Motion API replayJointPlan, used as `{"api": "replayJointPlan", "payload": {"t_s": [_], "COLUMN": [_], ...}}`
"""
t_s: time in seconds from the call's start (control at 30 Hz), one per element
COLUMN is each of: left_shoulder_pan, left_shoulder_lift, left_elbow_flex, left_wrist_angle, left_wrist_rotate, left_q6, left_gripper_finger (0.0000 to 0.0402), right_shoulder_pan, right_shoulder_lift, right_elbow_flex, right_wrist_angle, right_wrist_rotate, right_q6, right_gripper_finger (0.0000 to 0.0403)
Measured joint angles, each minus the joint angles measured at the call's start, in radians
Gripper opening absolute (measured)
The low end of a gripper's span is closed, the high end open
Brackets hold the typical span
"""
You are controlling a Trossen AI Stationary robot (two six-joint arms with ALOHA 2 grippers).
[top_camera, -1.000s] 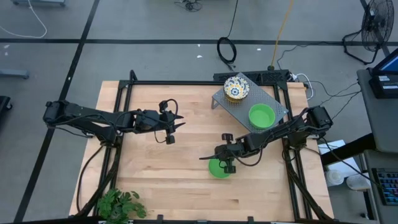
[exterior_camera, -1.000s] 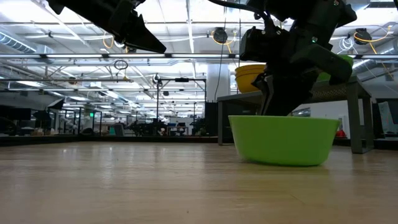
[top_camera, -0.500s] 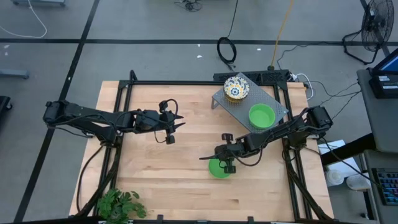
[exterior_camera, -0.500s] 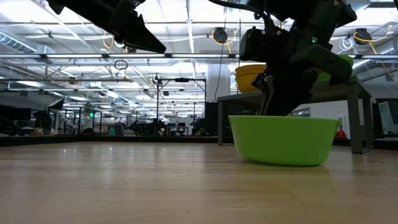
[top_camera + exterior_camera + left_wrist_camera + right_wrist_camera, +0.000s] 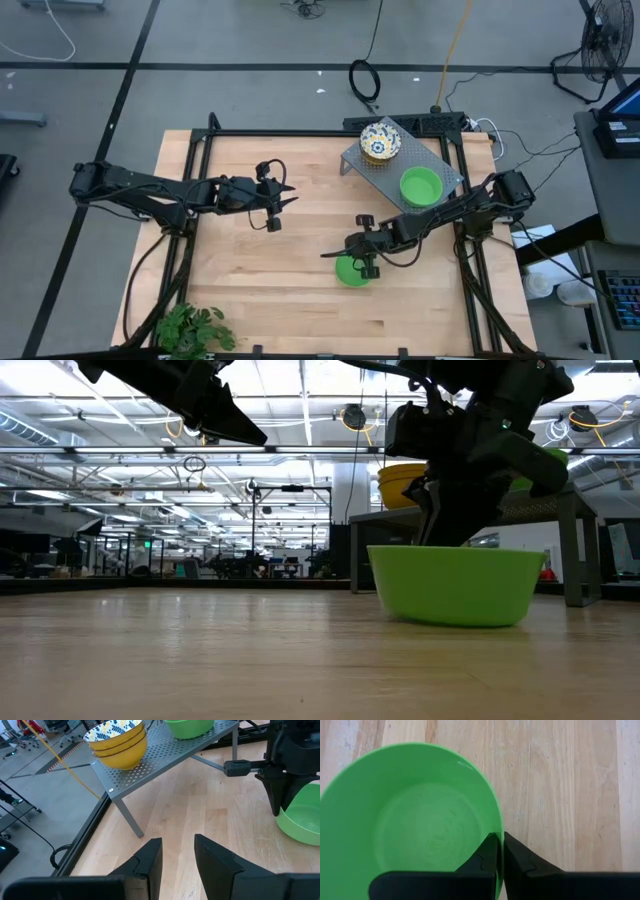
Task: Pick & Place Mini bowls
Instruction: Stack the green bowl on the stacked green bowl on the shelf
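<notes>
A bright green mini bowl (image 5: 347,274) stands with its base on the wooden table (image 5: 260,290), with my right gripper (image 5: 500,845) shut on its rim. The low view shows this bowl (image 5: 455,585) flat on the table under the gripper (image 5: 450,510). A stack of yellow, floral-patterned mini bowls (image 5: 117,742) and another green bowl (image 5: 420,185) rest on the grey perforated rack (image 5: 175,750) at the far right. My left gripper (image 5: 177,860) hangs open and empty above the table's left middle (image 5: 285,200). My right gripper pinches the green bowl's rim (image 5: 496,822) on the side toward the rack, one finger (image 5: 490,851) inside the bowl and the other outside. The fingers slant down from the table's right. The bowl sits upright, its base on the table.
A green plant (image 5: 195,328) stands at the near left corner. A black frame (image 5: 200,150) runs along the table's edges. Bare wood lies between the two grippers and along the near edge.
</notes>
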Motion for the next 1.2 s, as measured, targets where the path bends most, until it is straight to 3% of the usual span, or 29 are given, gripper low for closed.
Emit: {"api": "replayJointPlan", "payload": {"t_s": [1.2], "left_shoulder_pan": [0.000], "left_shoulder_lift": [0.021], "left_elbow_flex": [-0.001], "left_wrist_angle": [0.003], "left_wrist_rotate": [0.000], "left_q6": [0.008], "left_gripper_finger": [0.0118], "right_shoulder_pan": [0.000], "right_shoulder_lift": [-0.002], "right_elbow_flex": [-0.001], "right_wrist_angle": [0.029], "right_wrist_rotate": [0.001], "right_q6": [-0.045], "right_gripper_finger": [0.0002]}}
